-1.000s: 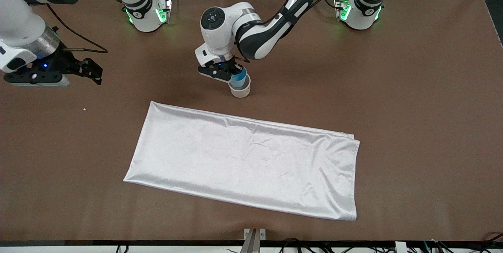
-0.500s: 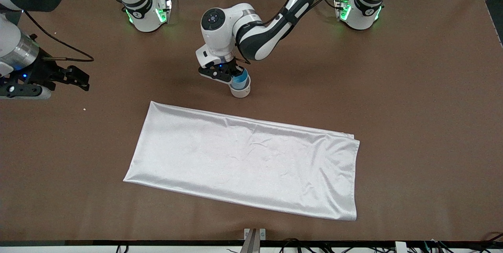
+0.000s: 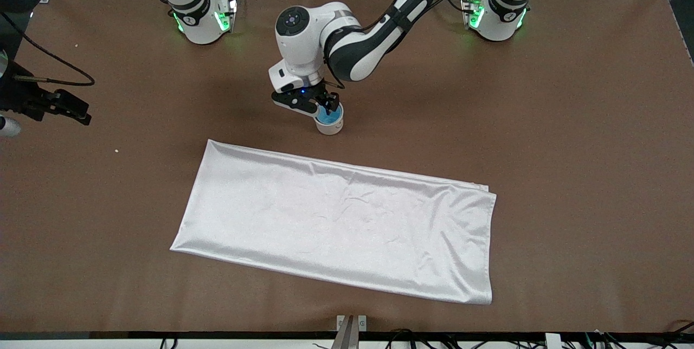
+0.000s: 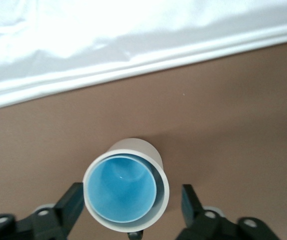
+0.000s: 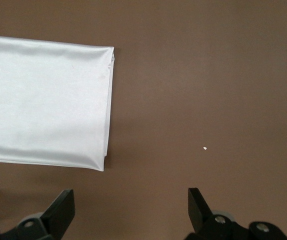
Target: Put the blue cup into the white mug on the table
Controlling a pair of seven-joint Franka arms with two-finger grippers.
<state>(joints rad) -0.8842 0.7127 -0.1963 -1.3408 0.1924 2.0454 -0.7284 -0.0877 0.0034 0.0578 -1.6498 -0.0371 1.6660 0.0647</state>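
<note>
The left claw (image 4: 133, 210) hangs just over the white mug (image 3: 329, 126), its fingers (image 4: 71, 205) now spread wide to either side of the rim and touching nothing; a second ago they were clamped on the blue cup (image 4: 120, 188), which stood well proud of the mug, and now the cup has dropped down inside, its rim about level with the mug's. That suggests the placing is done and only the retreat upward remains. The cup sits upright, mouth up, its long axis vertical and nested off-centre against one side of the mug's wall. The mug stands on the brown surface (image 3: 569, 121), farther from the front camera than the white cloth (image 3: 336, 227). The right claw (image 5: 131, 210), fingers apart and empty, has drawn back toward the right arm's end of the surface.
</note>
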